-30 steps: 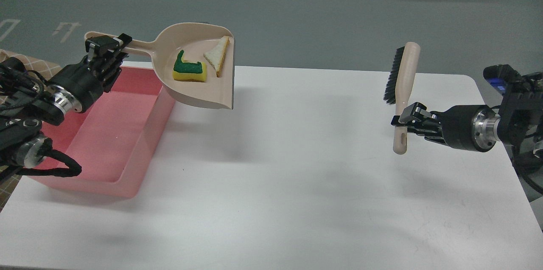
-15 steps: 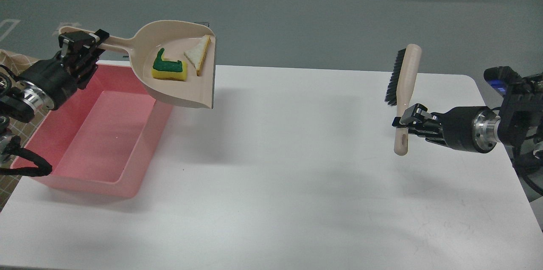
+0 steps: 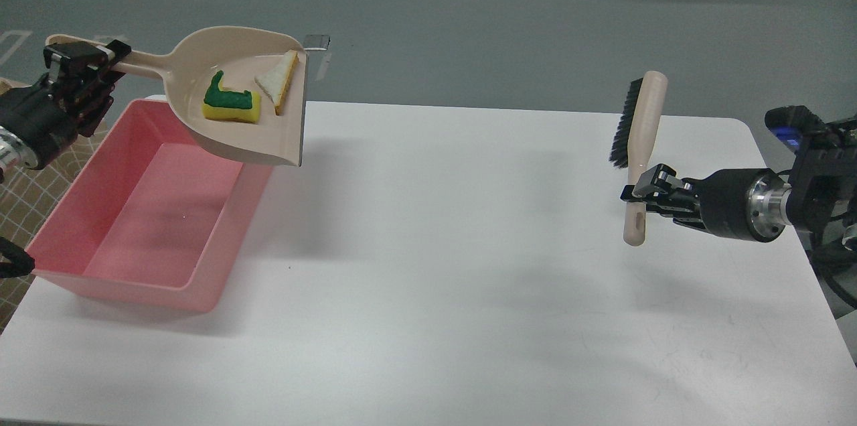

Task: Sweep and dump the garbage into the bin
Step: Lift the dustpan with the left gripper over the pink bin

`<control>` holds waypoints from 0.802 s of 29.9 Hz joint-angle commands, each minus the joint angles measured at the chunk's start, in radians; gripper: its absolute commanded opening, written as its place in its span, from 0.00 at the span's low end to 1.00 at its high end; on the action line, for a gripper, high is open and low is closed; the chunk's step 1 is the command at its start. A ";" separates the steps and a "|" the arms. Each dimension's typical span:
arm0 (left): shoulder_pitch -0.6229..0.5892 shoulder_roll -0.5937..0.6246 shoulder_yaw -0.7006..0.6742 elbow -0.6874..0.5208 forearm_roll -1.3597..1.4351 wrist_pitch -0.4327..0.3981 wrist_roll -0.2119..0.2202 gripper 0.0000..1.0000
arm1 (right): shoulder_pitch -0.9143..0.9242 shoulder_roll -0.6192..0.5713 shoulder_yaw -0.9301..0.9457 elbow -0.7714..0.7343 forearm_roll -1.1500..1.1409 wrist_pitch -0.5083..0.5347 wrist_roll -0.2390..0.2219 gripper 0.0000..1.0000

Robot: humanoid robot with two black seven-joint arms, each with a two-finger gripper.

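Observation:
My left gripper point(image 3: 84, 67) is shut on the long handle of the beige dustpan point(image 3: 268, 138), held level in the air over the far right corner of the pink bin point(image 3: 134, 289). In the pan lie the yellow sponge with green top point(image 3: 231, 104) and the triangular bread slice point(image 3: 280, 81). The bin looks empty. My right gripper point(image 3: 641, 191) is shut on the handle of a beige hand brush point(image 3: 643, 131), held upright above the table at the right, bristles facing left.
The white table point(image 3: 455, 265) carries the bin at its left edge. Grey floor lies beyond the far edge. A checked surface point(image 3: 27, 185) shows left of the bin. A small metal piece point(image 3: 316, 42) sits behind the dustpan.
My left gripper has carried the dustpan with both scraps leftward and slightly up, over the bin's far right corner. The right gripper and brush have barely moved.

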 commanded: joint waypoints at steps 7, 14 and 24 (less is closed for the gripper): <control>0.021 0.069 0.006 0.069 0.000 -0.083 -0.026 0.00 | -0.004 0.002 0.001 -0.007 0.000 0.000 0.000 0.00; 0.063 0.101 0.006 0.114 0.000 -0.121 -0.026 0.00 | -0.006 0.002 0.001 -0.008 0.000 0.000 0.000 0.00; 0.081 0.150 0.014 0.146 0.002 -0.147 -0.026 0.00 | -0.006 0.006 0.001 -0.013 0.000 0.000 0.000 0.00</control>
